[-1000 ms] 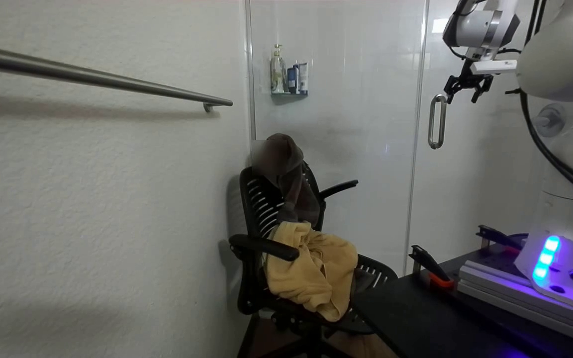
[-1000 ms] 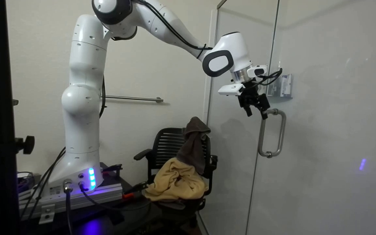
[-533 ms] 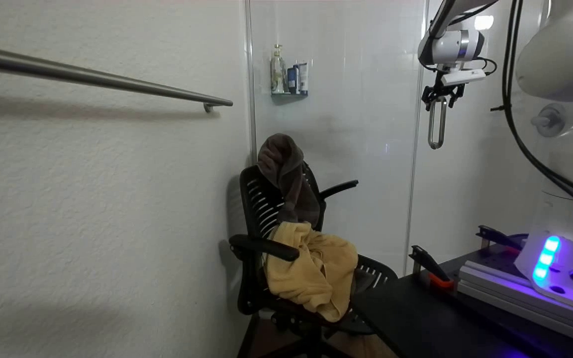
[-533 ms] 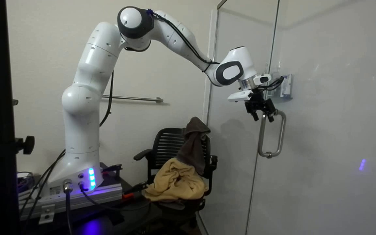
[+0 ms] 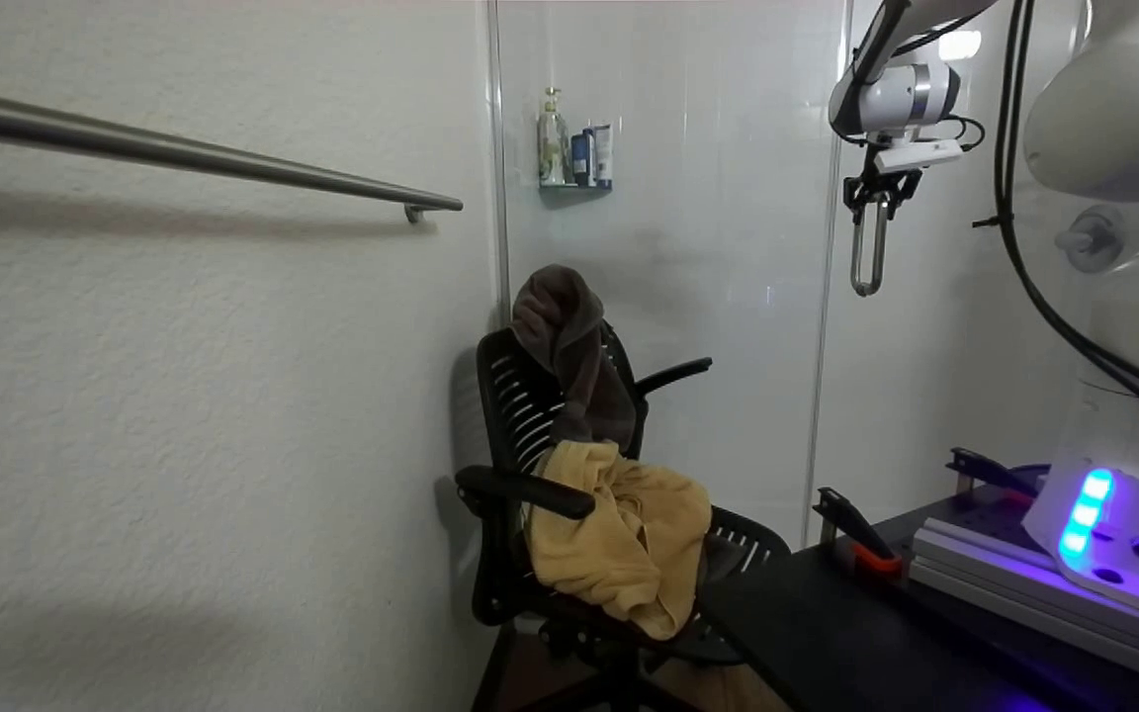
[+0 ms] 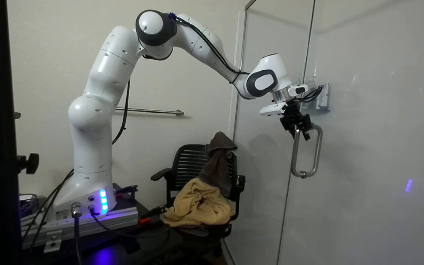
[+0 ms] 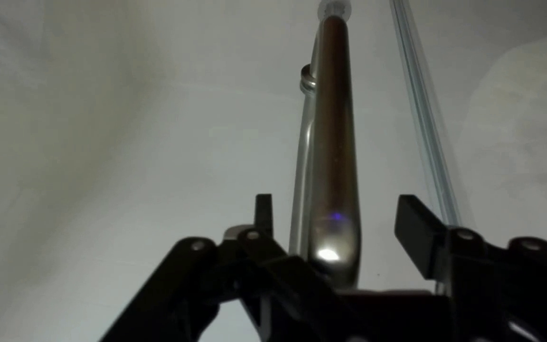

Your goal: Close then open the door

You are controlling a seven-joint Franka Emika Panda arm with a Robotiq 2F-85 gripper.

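Along the right of an exterior view stands the clear glass door point(image 6: 374, 147), rising past the top of the view, its upright edge next to a narrower glass pane point(image 6: 265, 158). A white robot arm point(image 6: 110, 70) reaches toward that edge, its base on the dark bench point(image 5: 807, 623). Near the bench, in front of the pane, is a black chair point(image 6: 190, 162); a yellow cloth point(image 5: 619, 534) lies bunched on its seat and a brown cloth point(image 5: 579, 366) hangs over its back. A long metal wall bar point(image 5: 194, 150) ends short of the glass. On the door, close to its edge, is the silver loop handle point(image 7: 335, 156). The black pincer point(image 7: 336, 213) is at the handle's upper end in both exterior views; in the wrist view its fingers point(image 7: 418, 232) are parted to either side of the upright, a gap showing on each side, so it has hold of nothing. Whether the handle touches its palm I cannot tell. On a little shelf point(image 5: 574, 187), seen through the pane, stand a pump bottle point(image 5: 552, 143) and two smaller containers point(image 5: 584, 158).
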